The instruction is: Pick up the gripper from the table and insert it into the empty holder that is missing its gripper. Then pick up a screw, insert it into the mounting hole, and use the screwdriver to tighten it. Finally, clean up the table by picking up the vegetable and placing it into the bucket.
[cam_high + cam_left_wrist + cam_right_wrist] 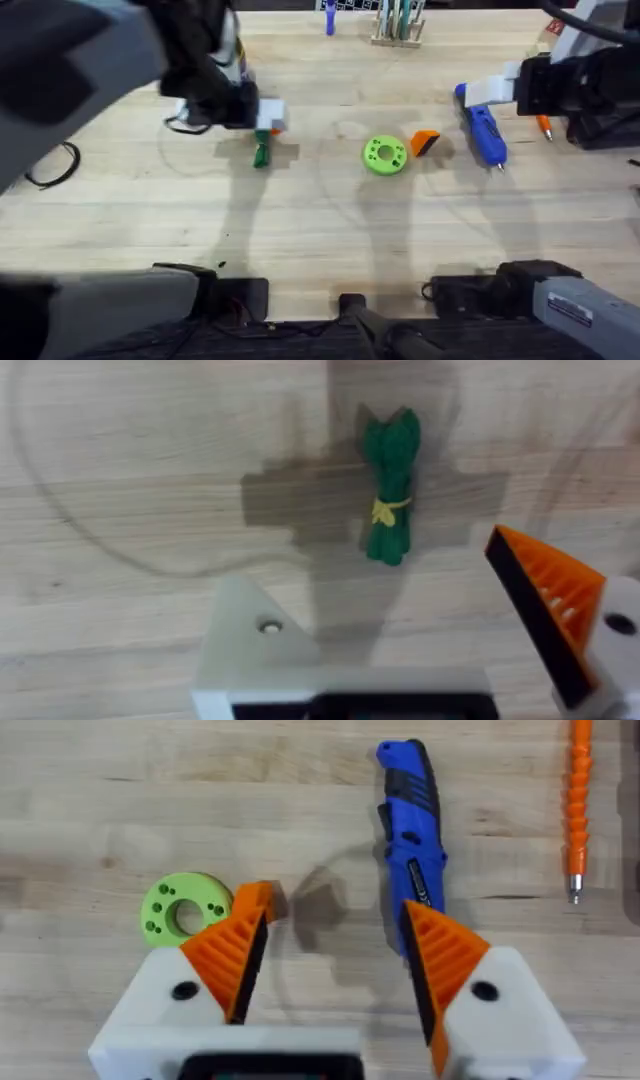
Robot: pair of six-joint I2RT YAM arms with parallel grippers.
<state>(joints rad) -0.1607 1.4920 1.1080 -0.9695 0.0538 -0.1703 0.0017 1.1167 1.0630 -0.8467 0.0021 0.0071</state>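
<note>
The loose orange gripper [425,142] lies on the counter [300,230] beside a green disc [384,155]. The right tool [335,965] is spread open and empty, the left tool [400,660] likewise, one pad missing. A centred, squared descent is advised.

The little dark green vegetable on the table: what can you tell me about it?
The vegetable is a slim, dark green toy bundle, like tied stalks, with a thin yellow band around its middle. It looks like plastic. It lies flat on the wooden table, directly below the left gripper, whose fingers are open. Nothing touches it except the table.
</note>
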